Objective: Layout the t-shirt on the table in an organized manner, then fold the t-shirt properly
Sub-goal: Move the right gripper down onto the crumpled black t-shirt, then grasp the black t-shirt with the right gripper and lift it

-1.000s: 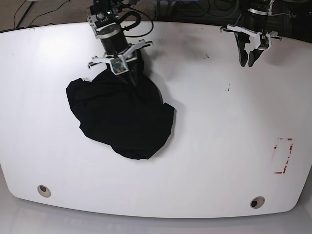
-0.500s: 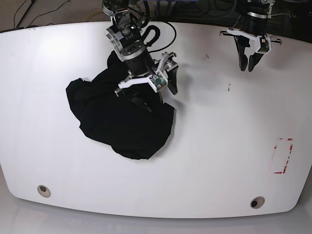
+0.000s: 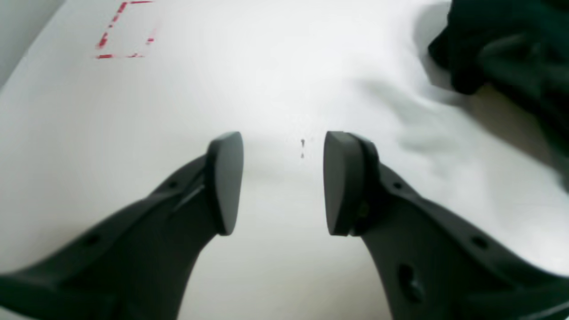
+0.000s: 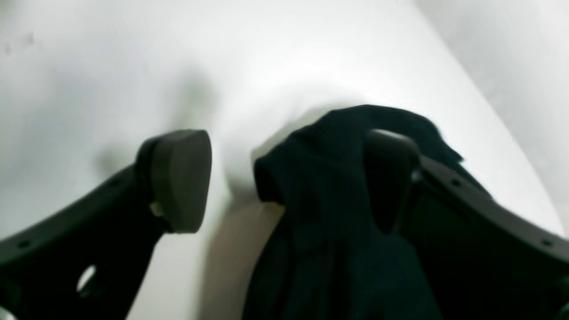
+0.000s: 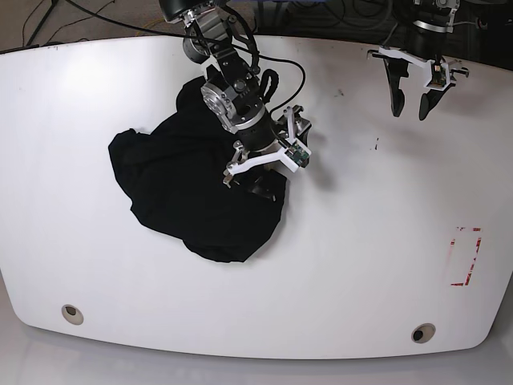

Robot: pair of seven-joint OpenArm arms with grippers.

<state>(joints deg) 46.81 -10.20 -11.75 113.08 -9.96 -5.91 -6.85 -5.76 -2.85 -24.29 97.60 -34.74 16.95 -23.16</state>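
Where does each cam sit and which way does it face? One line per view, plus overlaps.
Base: high over the table, looking down; shows both arms, the right gripper at the t-shirt, the left gripper over bare table.
Left wrist: on the left arm, looking past its open fingers at the table, with the red marking beyond.
Right wrist: on the right arm, its open fingers straddling a t-shirt fold.
Shared: the t-shirt shows in all three; the red marking in base and left wrist.

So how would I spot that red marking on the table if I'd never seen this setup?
Start with the big white table. In the base view, follow its right side toward the near corner. There sits the red marking, a broken rectangular outline, the only coloured thing on the white, far from the black t-shirt.
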